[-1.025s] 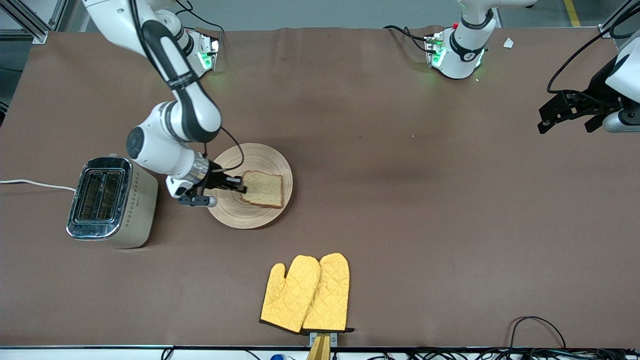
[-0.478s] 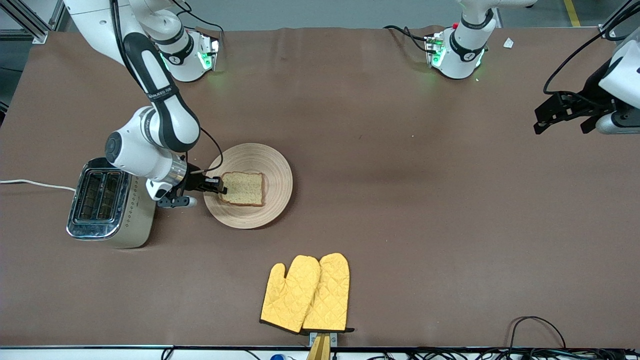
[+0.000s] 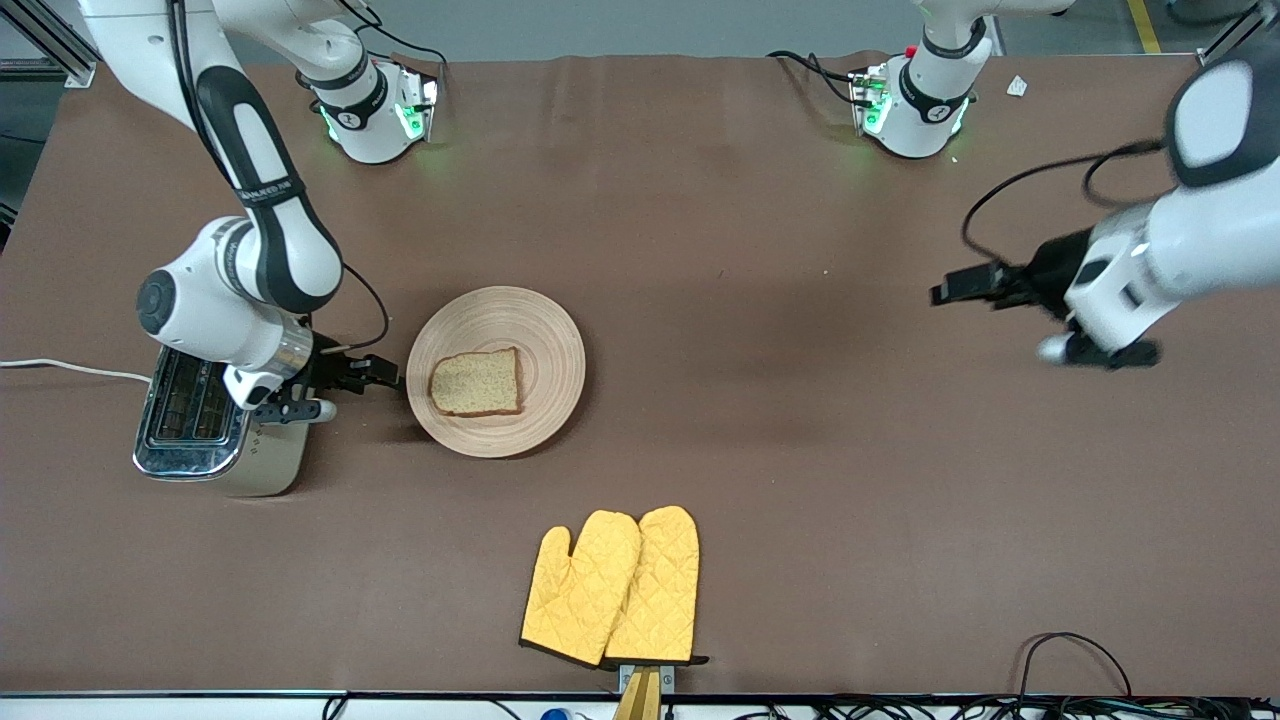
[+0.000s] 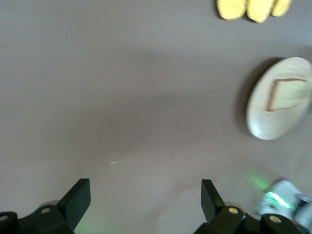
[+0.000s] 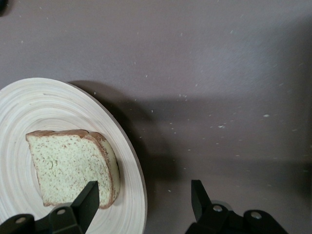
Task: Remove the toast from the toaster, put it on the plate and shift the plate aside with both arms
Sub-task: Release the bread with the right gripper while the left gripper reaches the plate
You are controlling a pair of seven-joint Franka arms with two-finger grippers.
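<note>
Toast (image 3: pixel 476 382) flat on plate (image 3: pixel 540 330), rounded top toward right arm's end, both end effectors (image 3: pixel 375 372) (image 3: pixel 950 293) spread, empty.

Silver two-slot toaster (image 3: pixel 215 440): slots partly hidden under the white right arm's wrist (image 3: pixel 235 335). Round light wooden plate (image 5: pixel 132 185): cut off at the right wrist view's edge. Yellow quilted oven mitts (image 4: pixel 253 8): blurred and cropped in the left wrist view

Wide bare brown worktop (image 3: pixel 760 300) between plate (image 3: pixel 540 330) and the left arm's end, open for passage. Toward the right arm's end, crowded: toaster (image 3: pixel 215 425) just beside the plate (right gripper (image 3: pixel 385 375) in the gap between). Yellow mitts (image 3: pixel 612 585) against the near edge.
</note>
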